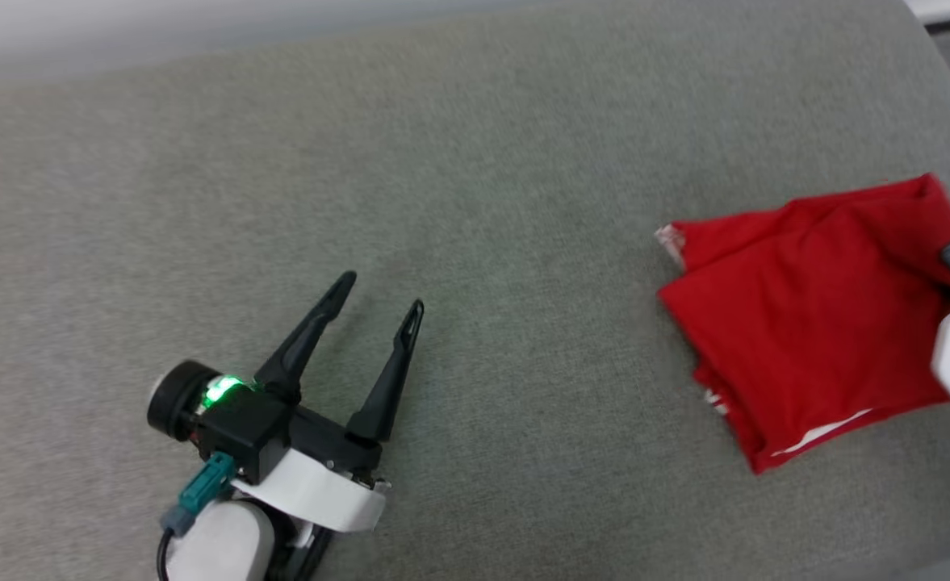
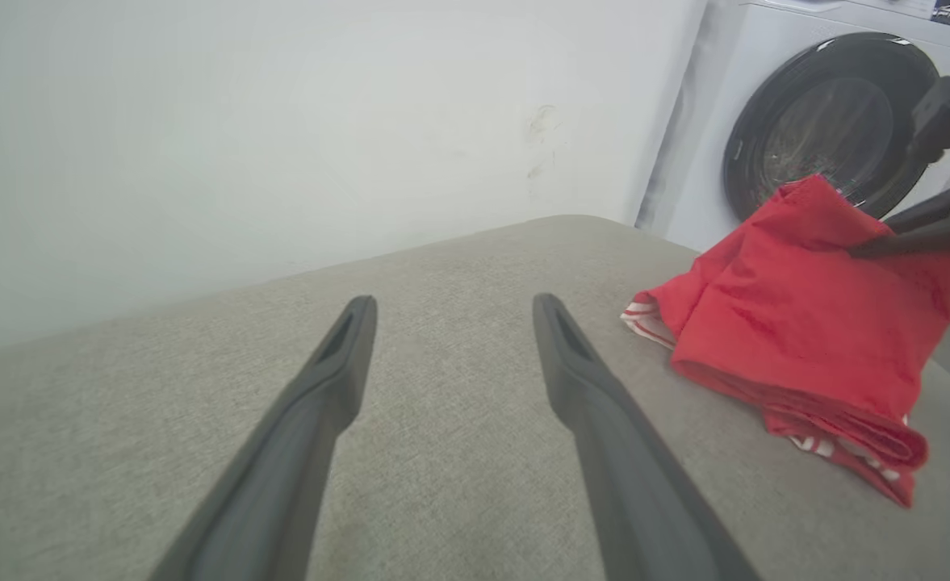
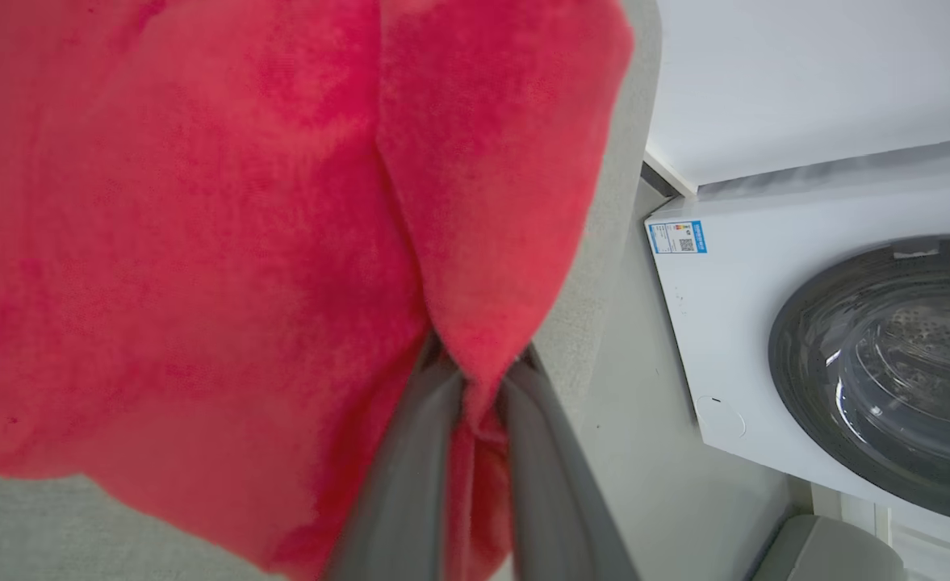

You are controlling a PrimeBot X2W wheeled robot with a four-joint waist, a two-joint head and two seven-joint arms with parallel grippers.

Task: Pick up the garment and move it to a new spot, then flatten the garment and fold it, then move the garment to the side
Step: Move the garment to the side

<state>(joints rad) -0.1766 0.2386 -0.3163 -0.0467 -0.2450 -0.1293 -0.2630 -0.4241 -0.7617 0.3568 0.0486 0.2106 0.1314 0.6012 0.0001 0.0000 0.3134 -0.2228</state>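
Folded red garment (image 1: 805,315) in clenched R pincer (image 3: 481,357); L pincer (image 1: 383,292) released; washer label (image 3: 676,237) unreadable.

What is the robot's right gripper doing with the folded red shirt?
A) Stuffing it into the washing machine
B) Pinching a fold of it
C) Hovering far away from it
B: the right wrist view shows the right gripper shut on a fold of the folded red cloth garment, which lies on the grey fabric surface.
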